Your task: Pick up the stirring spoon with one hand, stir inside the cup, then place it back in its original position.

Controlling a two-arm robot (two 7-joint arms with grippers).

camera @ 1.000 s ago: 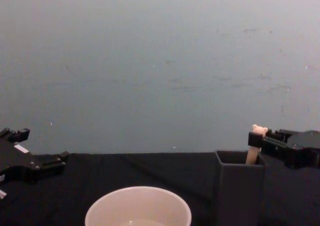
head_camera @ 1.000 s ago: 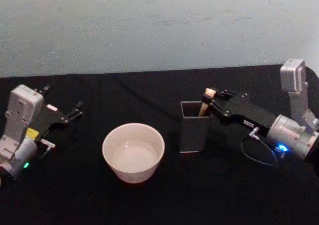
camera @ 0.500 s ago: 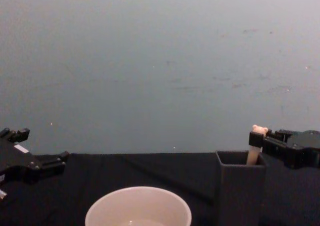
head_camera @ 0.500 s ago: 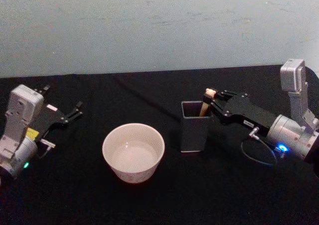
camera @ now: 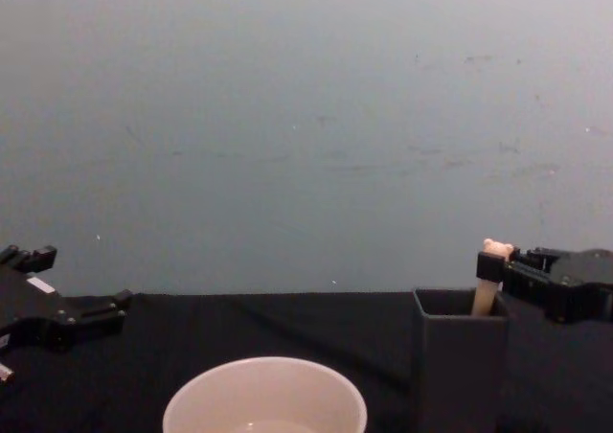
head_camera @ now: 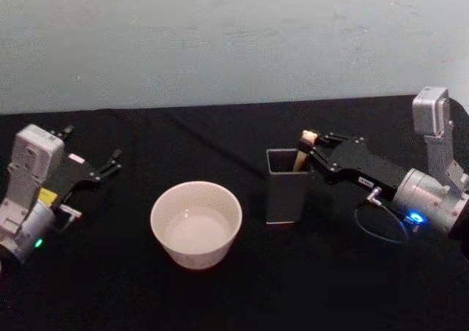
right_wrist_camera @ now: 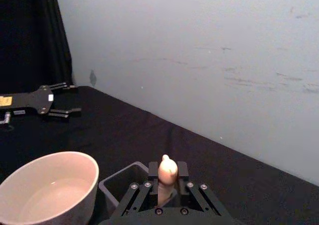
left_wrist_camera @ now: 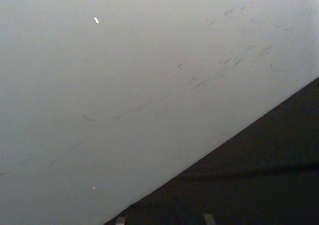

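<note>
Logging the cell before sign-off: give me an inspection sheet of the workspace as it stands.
Surface: black table.
Job's things: stirring spoon standing in the dark holder; cream cup to the holder's left, apart from it.
Clutter: nothing seen.
Grippers: right gripper at the holder's rim, jaws closed on the spoon handle; left gripper parked at the table's left, jaws open.
Cables: thin loop by the right wrist.
Surroundings: pale wall behind.
</note>
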